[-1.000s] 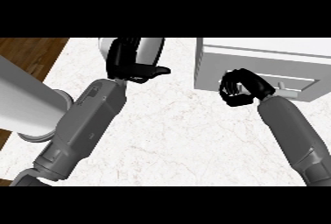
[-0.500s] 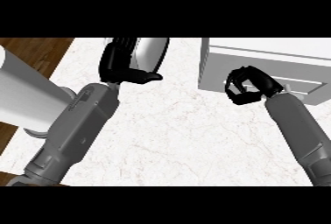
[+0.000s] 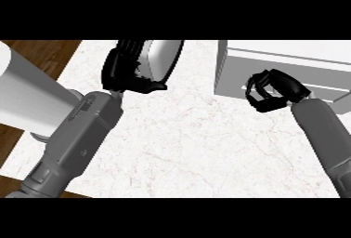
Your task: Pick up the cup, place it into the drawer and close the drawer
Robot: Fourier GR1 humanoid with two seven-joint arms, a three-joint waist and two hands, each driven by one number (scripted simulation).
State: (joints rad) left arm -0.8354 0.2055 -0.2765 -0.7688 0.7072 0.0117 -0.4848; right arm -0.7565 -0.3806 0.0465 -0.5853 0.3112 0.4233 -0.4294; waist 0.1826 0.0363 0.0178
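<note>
The cup (image 3: 163, 56) is pale grey and stands behind my left hand (image 3: 125, 70), near the top middle of the head view. The hand's fingers and thumb are in front of the cup and hide its left side. It stands on the white marble counter (image 3: 198, 148). The white drawer unit (image 3: 288, 58) stands at the top right, a short gap to the right of the cup. I cannot tell whether the drawer is open. My right hand (image 3: 273, 90) hovers in front of the unit's face with its fingers curled, and nothing shows inside them.
A large pale cylinder (image 3: 27, 95) fills the left edge beside my left forearm. Brown wooden floor (image 3: 41, 51) shows past the counter's left edge. A handle (image 3: 337, 95) on the drawer unit's front peeks out to the right of my right hand.
My left hand has moved a little to the left, and the cup has stayed in place. The right hand has stayed curled in front of the unit.
</note>
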